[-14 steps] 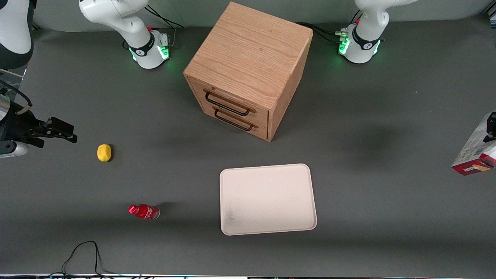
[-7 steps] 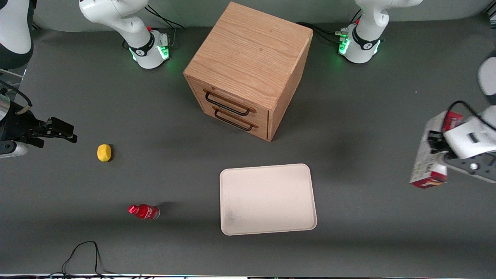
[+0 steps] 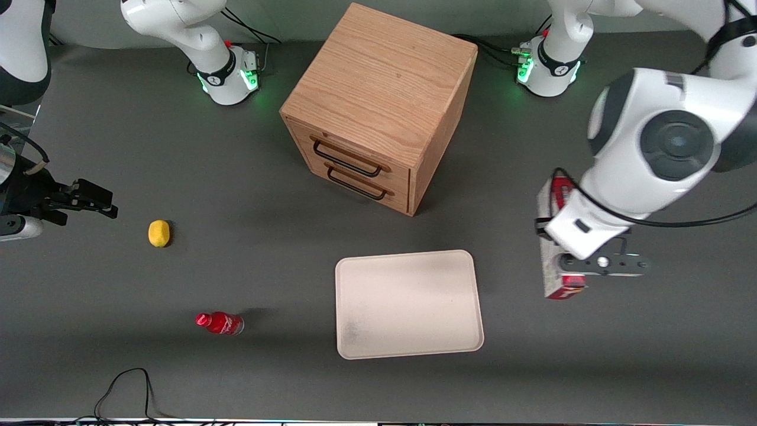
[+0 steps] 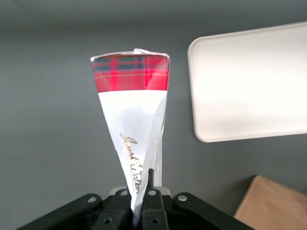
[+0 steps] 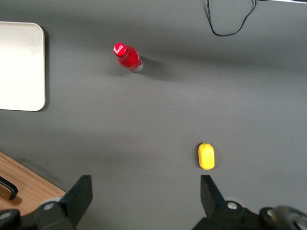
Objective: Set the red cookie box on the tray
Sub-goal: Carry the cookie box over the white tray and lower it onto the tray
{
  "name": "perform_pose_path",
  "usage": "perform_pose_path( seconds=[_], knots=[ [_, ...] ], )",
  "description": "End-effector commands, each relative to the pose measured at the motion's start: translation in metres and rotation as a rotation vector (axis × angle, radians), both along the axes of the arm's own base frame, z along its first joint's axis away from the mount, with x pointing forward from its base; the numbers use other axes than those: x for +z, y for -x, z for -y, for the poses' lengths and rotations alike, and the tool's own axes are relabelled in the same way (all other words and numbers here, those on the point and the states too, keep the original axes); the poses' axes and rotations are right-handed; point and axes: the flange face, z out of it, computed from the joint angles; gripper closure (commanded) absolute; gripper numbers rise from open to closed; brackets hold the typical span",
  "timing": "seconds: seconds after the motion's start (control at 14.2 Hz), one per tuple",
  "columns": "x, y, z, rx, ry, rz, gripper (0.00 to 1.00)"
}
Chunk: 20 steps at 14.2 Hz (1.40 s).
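Observation:
My left gripper (image 3: 555,231) is shut on the red cookie box (image 3: 552,273) and holds it in the air above the table, beside the tray (image 3: 408,305) toward the working arm's end. The box is slim, with a red tartan end and white sides. In the left wrist view the fingers (image 4: 152,189) pinch the box (image 4: 132,96) at its near end, and the box points away from the camera. The cream tray (image 4: 249,81) lies flat beside it with nothing on it. The tray's corner also shows in the right wrist view (image 5: 19,67).
A wooden drawer cabinet (image 3: 378,100) stands farther from the front camera than the tray. A yellow lemon (image 3: 158,233) and a small red bottle (image 3: 220,323) lie toward the parked arm's end. A black cable (image 3: 127,384) loops near the front edge.
The left arm has carried the cookie box from the working arm's end of the table inward, to close beside the tray. Nothing else has moved.

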Motion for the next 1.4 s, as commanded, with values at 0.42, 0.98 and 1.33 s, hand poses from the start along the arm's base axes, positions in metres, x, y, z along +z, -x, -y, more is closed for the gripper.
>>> perform_pose_path(
  seconds=[0.42, 0.98, 1.33],
  knots=[
    [-0.010, 0.012, 0.115, 0.079, 0.037, 0.034, 1.00],
    [-0.157, -0.047, 0.101, 0.132, 0.099, 0.017, 1.00],
    [-0.239, -0.061, 0.095, 0.142, 0.094, 0.013, 1.00]
  ],
)
